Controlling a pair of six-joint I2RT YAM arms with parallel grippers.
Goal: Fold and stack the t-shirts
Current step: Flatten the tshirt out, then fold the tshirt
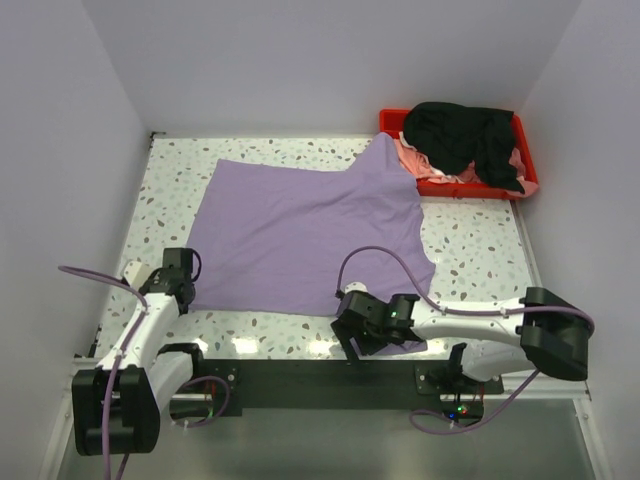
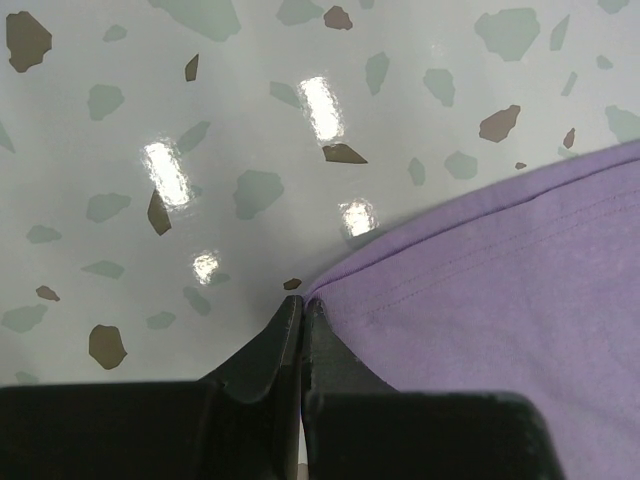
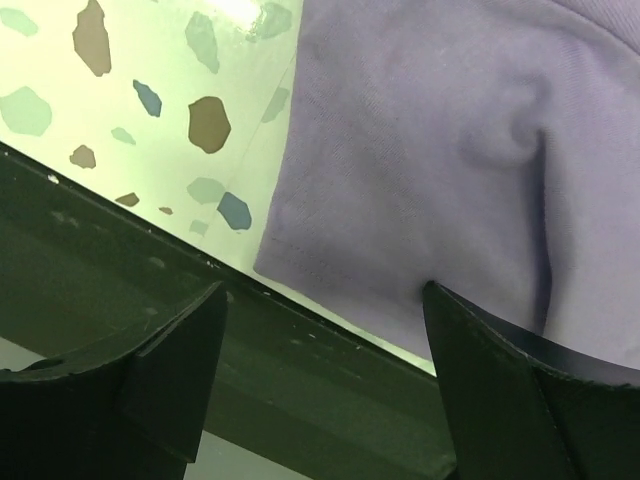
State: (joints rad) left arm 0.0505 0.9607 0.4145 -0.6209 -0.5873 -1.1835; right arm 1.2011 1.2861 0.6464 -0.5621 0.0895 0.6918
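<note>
The lavender t-shirt (image 1: 300, 230) lies spread flat on the speckled table. My left gripper (image 1: 183, 270) sits at its near left corner. In the left wrist view the gripper (image 2: 302, 300) is shut, with the tip of the lavender corner (image 2: 480, 290) pinched at the fingertips. My right gripper (image 1: 353, 338) is at the shirt's near right corner, by the table's near edge. In the right wrist view it (image 3: 325, 345) is open and empty, with the lavender hem (image 3: 420, 180) just beyond its fingers. The black t-shirt (image 1: 460, 135) and pale pink t-shirt (image 1: 425, 168) lie bunched in the tray.
A red plastic tray (image 1: 528, 182) stands at the back right corner, and the lavender shirt's far right sleeve reaches its edge. A dark rail (image 3: 300, 370) runs along the table's near edge under my right gripper. White walls close in the table on three sides.
</note>
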